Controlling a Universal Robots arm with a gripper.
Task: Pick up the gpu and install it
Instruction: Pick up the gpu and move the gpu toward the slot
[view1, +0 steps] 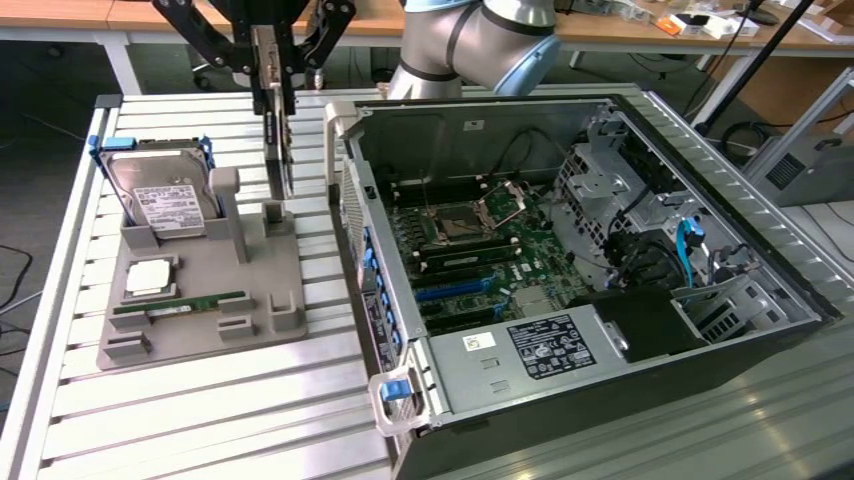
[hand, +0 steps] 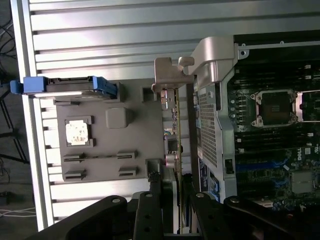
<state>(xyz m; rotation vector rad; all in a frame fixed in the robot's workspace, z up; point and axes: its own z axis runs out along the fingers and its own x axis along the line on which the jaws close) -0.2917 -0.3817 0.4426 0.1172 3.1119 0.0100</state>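
The gpu (view1: 278, 135) hangs upright and edge-on, a thin card over the grey holder tray (view1: 200, 335) at the exterior view's left. My gripper (view1: 274, 60) is shut on its upper end, one finger on each face. Its lower edge hangs well above the tray's slotted post; they do not touch. In the wrist view the gpu (hand: 175, 135) runs away from my gripper (hand: 172, 200), with its silver bracket (hand: 167, 75) at the far end, next to the case wall. The open computer case (view1: 574, 250) with the motherboard (view1: 494, 250) lies at the exterior view's right.
On the tray rest a hard drive (view1: 160, 195) in a blue carrier, a processor chip (view1: 147, 278) and a memory stick (view1: 180, 303). The case's tall side wall (hand: 210, 125) stands close beside the card. All of it sits on a slatted metal table (view1: 214, 420).
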